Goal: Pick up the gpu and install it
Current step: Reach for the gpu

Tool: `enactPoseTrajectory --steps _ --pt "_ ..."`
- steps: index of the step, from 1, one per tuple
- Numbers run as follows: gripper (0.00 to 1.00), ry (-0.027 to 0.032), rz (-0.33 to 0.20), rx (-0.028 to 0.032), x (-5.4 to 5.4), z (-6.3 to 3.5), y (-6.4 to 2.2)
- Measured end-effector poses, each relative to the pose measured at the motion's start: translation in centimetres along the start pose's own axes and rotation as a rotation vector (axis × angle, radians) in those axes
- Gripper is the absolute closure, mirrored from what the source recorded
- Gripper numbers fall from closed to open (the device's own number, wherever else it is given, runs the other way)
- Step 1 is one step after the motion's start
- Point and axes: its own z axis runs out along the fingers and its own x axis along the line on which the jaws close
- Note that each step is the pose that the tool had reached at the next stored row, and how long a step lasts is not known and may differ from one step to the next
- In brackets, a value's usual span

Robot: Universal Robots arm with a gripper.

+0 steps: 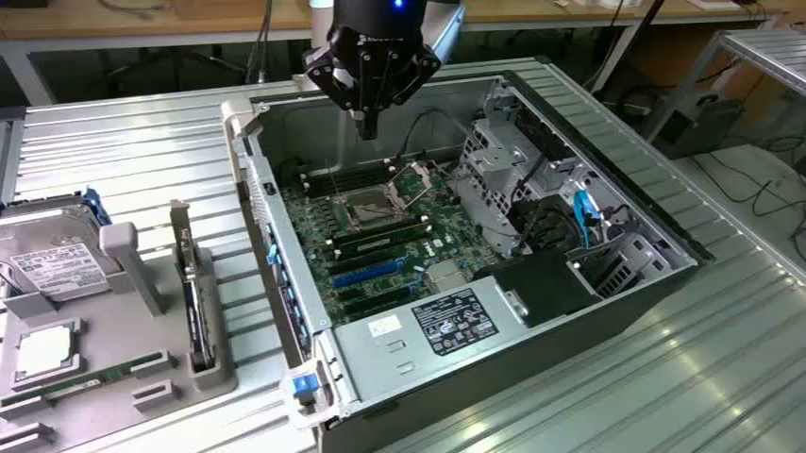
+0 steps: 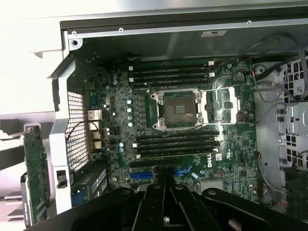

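**A:** Exterior view?
**B:** Pincer [image 1: 368,127], fingers together and empty, hangs over the open case [image 1: 377,351]. The gpu [image 1: 189,293] stands in a holder [image 1: 126,274] well aside.
**A:** Wrist view?
**B:** Motherboard [image 2: 231,144] lies directly beneath the pincer. Lowering here risks striking its socket [image 2: 178,108].

Thin black gpu [image 1: 192,307], standing edgewise in holder [image 1: 151,283]

The gpu [image 1: 192,304] is seen edge-on in the grey holder [image 1: 217,379]; one broad face shows only in the wrist view. The hard drive [image 1: 51,269] is cut off by the exterior view's left edge. Print on the case label [image 1: 454,321] is too small to be read.
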Motion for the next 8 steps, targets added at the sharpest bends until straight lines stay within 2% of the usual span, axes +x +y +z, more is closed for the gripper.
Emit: enactPoseTrajectory --steps 8 --pt "0.89 0.0000 0.000 0.0001 0.00 0.00 0.00"
